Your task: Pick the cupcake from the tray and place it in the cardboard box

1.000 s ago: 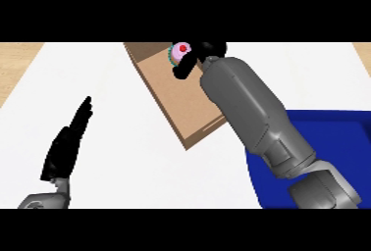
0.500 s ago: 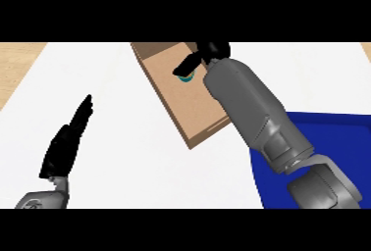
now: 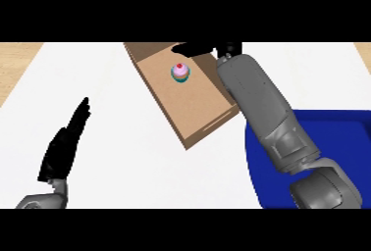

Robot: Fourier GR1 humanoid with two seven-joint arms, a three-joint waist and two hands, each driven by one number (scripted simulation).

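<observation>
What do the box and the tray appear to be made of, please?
The box looks like cardboard: flat matte brown with thin straight walls. The tray looks like plastic, though painted metal is possible: an even deep blue with a raised rim.

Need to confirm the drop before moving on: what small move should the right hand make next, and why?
Probably draw the right hand back toward the blue tray: the pink-frosted cupcake sits alone on the brown cardboard box floor, apart from the hand.

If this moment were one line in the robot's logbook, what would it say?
cupcake: sitting in cardboard box | right hand: above box's far edge, off cupcake | left hand: open, resting at left | tray: at right
</observation>
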